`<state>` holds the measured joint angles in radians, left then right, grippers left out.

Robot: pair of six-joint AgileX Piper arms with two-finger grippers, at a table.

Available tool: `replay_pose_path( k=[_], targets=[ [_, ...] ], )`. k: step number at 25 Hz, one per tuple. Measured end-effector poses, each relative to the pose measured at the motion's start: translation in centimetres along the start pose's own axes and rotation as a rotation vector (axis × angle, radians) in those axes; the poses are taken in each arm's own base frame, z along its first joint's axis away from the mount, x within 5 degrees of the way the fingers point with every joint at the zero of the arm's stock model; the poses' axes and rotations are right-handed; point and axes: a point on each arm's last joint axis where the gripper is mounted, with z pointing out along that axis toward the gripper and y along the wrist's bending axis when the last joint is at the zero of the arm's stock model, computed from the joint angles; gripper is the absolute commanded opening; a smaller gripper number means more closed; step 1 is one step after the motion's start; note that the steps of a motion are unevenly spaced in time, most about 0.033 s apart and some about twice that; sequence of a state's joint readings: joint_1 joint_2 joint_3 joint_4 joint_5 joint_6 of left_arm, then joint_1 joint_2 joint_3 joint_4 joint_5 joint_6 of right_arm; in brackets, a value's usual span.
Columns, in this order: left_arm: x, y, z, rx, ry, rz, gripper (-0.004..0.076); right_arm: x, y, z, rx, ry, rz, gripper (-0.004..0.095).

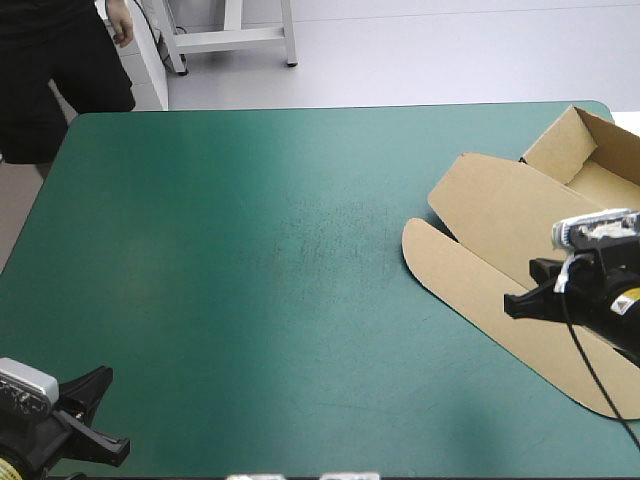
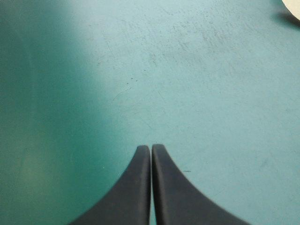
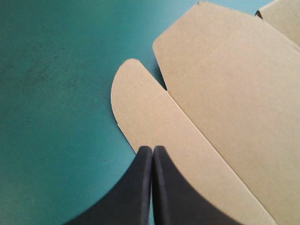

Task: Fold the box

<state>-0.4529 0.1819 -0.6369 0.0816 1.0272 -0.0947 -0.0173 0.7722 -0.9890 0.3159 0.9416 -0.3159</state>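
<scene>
Left jaws, together, hang over the bare teal-green table at its near left corner, well apart from the box. Right jaws, also together, sit over the box's rounded flap; this arm is nearer. The brown sheet lies along the table's right side, long axis diagonal, walls raised at the far corner.

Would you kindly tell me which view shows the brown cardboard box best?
The high view: the brown cardboard box shows raised walls and flat lid. The right wrist view shows only lid flaps; the left wrist view, a sliver.
</scene>
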Motion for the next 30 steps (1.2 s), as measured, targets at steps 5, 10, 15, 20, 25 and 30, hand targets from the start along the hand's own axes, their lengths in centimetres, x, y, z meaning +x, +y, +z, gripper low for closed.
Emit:
replay_pose_path(
  k=[5, 10, 15, 20, 25, 30],
  targets=[
    [2.1, 0.1, 0.4, 0.002, -0.02, 0.0, -0.001, 5.0, 0.2, 0.8, 0.02, -0.009, 0.012, -0.002],
    [3.4, 0.1, 0.8, 0.005, -0.043, 0.004, -0.001, 8.9, 0.6, 0.9, 0.04, -0.074, -0.002, -0.002],
    [3.5, 0.1, 0.5, 0.009, -0.079, 0.005, -0.001, 11.6, 1.0, 0.3, 0.057, -0.151, -0.016, -0.002],
    [3.3, 0.1, 0.5, 0.01, -0.107, 0.005, -0.001, 14.1, 1.6, -0.9, 0.07, -0.255, -0.04, -0.002],
    [3.1, 0.1, 0.4, 0.012, -0.132, 0.005, -0.001, 15.2, 2.1, -1.8, 0.074, -0.327, -0.06, -0.002],
    [3.5, 0.0, 1.4, 0.012, -0.139, 0.01, -0.001, 15.6, 2.3, -2.4, 0.075, -0.36, -0.071, -0.002]
  ],
)
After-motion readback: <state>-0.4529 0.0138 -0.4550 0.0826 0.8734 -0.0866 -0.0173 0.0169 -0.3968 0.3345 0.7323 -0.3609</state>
